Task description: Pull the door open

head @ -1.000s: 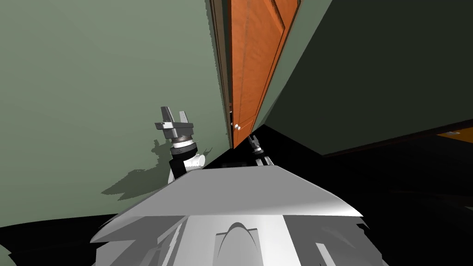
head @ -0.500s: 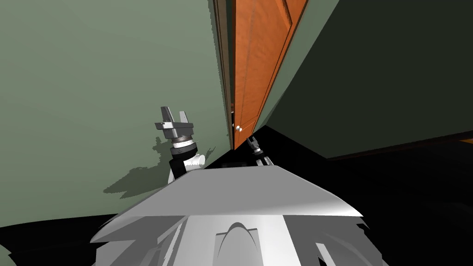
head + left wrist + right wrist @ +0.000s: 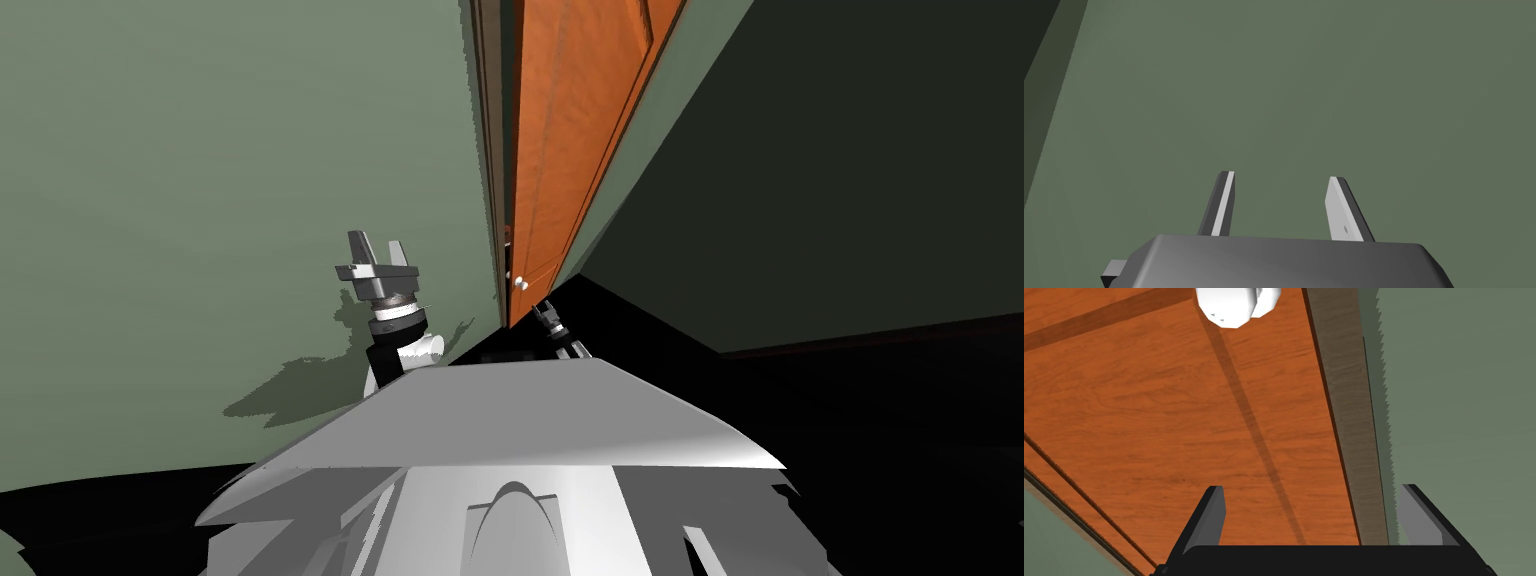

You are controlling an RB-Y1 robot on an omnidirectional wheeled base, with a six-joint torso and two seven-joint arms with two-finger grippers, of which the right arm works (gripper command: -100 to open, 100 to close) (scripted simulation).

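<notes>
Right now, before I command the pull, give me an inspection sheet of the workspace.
Surface: orange wood-grain door, with a brown frame beside it.
Job's things: white knob near the door's frame-side edge, not gripped.
Clutter: nothing seen.
Grippers: right gripper open, pointed at the door, with the knob ahead of its fingertips; left gripper open, raised, facing the green wall.
Cables: nothing seen.
Surroundings: green wall on both sides of the door; black area to my right.

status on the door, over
Right gripper open, short of white knob, facing orange door. Left gripper open, raised at green wall. Knob not grasped. Nothing between gripper and knob.
</notes>
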